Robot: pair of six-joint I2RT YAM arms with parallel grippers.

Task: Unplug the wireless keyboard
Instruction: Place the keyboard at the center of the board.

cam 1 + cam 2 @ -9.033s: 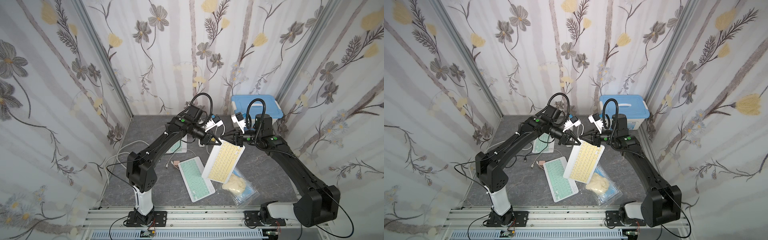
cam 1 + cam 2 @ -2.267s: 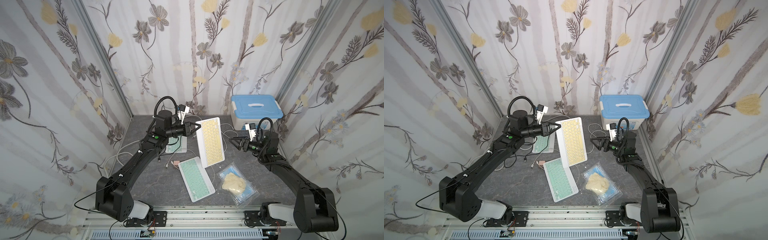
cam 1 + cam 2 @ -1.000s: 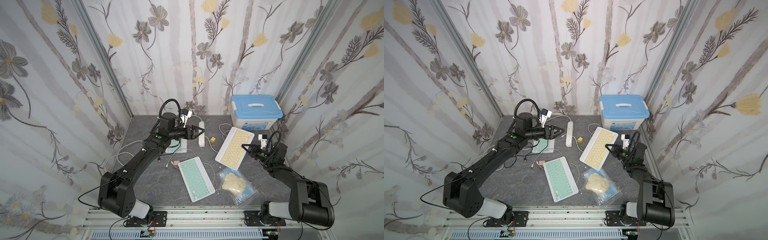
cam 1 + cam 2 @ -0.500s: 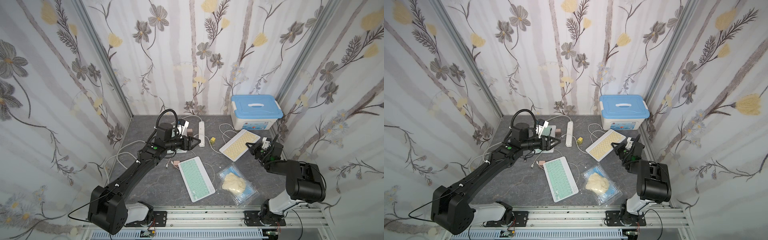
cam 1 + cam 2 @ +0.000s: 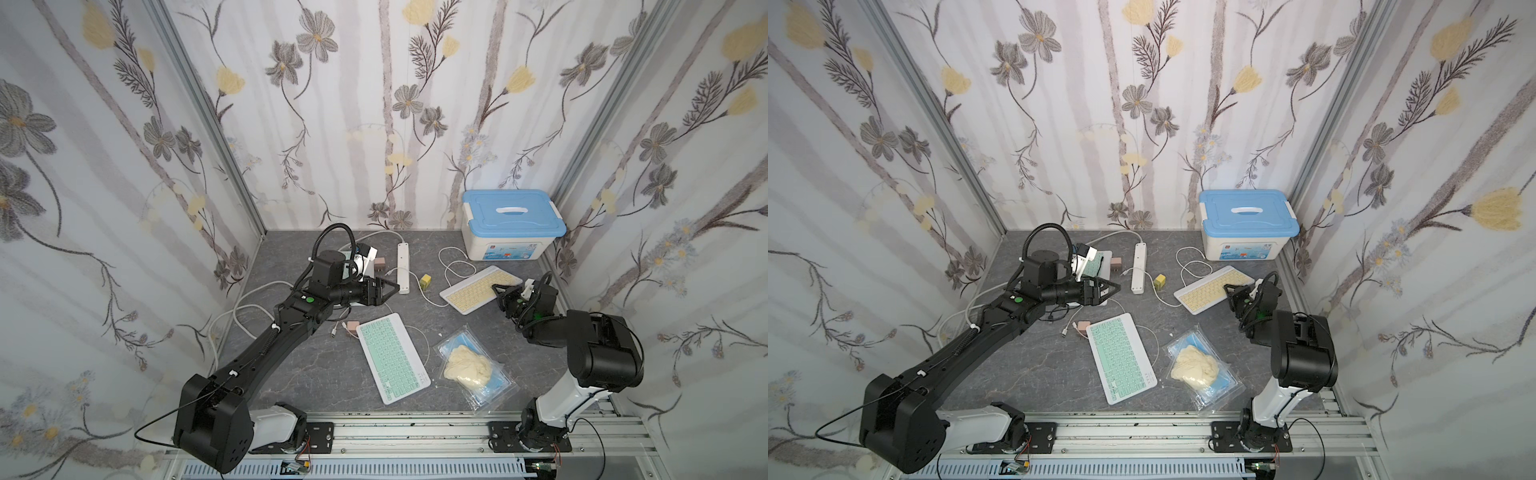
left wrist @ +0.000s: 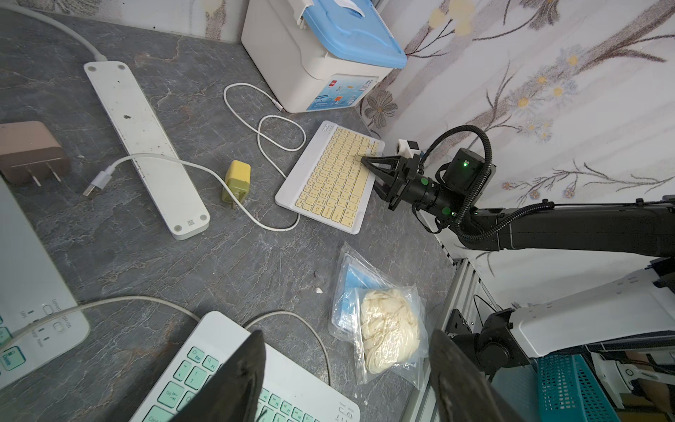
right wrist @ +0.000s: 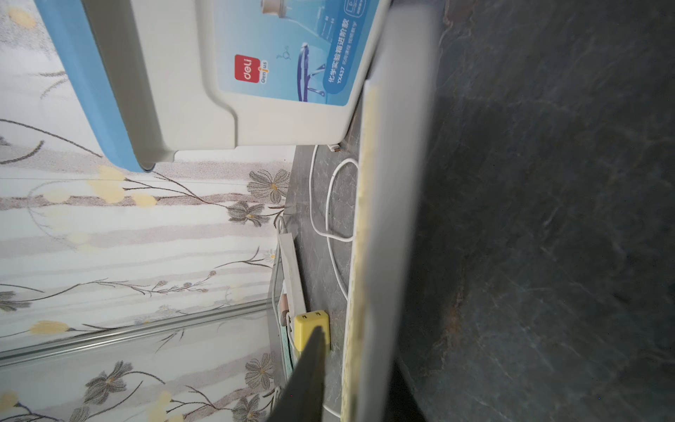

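Table point(image 5: 316, 374): grey stone-patterned top, carrying everything listed below.
Storage box point(image 5: 513, 224): white with a blue lid, standing at 1 o'clock on the table.
Mint keyboard point(image 5: 392, 357): lying flat, keys up, towards 6 o'clock.
Yellow keyboard point(image 5: 471, 291): tilted, keys up, at 2 o'clock, just in front of the storage box.
Power strip point(image 5: 402, 268): white, lying at 12 o'clock.
Bag of gloves point(image 5: 469, 368): clear bag, resting at 5 o'clock.
Left gripper point(image 5: 1115, 289): hovering at 10 o'clock and pointing towards 3 o'clock, fingers spread wide and holding nothing.
Right gripper point(image 5: 500, 292): sitting at the yellow keyboard's 3 o'clock edge, jaws slightly parted astride that edge, with a gap showing beside the keys in the right wrist view.
White cable point(image 6: 271, 228): looping at the yellow keyboard's 10 o'clock side, its small plug lying loose by the storage box.
Brown charger point(image 6: 31, 151): lying prongs out near the power strip.
Yellow charger point(image 6: 237, 181): lying between the power strip and the yellow keyboard.
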